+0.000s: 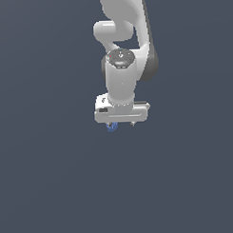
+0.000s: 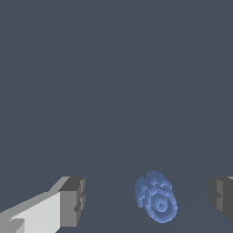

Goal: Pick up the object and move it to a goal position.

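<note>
While the gripper (image 2: 148,200) stood over the blue lump (image 2: 156,197), we noted its jaws spread wide, holding nothing. In the wrist view the lump sat between the two fingers (image 2: 73,202), touching neither and nearer one of them than the other. In the exterior view the lump (image 1: 112,126) peeked out just below the gripper (image 1: 121,123). We judged a good grasp needed the gripper centred on the lump before closing, then a slow squeeze. The lump was roundish, bumpy and speckled; the fingers were blocky, with grey pads; the floor (image 1: 49,178) was flat, matte slate.
</note>
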Tool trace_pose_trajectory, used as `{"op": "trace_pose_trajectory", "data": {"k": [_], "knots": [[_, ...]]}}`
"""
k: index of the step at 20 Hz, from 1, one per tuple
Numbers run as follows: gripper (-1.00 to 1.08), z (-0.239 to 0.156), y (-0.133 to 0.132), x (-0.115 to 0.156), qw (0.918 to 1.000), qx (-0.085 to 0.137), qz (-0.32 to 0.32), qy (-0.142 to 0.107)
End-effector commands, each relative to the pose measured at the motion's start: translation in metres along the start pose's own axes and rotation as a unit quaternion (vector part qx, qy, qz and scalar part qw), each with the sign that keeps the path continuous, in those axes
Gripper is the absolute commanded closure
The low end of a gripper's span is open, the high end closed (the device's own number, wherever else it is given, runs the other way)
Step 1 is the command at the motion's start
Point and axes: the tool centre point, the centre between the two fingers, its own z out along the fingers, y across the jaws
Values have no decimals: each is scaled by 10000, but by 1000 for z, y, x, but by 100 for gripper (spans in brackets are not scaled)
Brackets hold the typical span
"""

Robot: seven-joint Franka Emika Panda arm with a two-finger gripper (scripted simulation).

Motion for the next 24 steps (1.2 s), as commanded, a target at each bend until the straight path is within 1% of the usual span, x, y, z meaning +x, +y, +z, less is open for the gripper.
{"op": "trace_pose_trajectory", "data": {"k": [1, 4, 10, 15, 24], "knots": [[-92, 0, 0, 0, 10000, 0, 0, 0], [-92, -1, 3, 0, 10000, -18, 1, -4], [-92, -6, 18, 0, 9999, -109, 44, -24], [-92, -5, 18, -1, 9999, -108, 36, -24], [-92, 10, 25, -12, 9992, -108, -373, -27]]}}
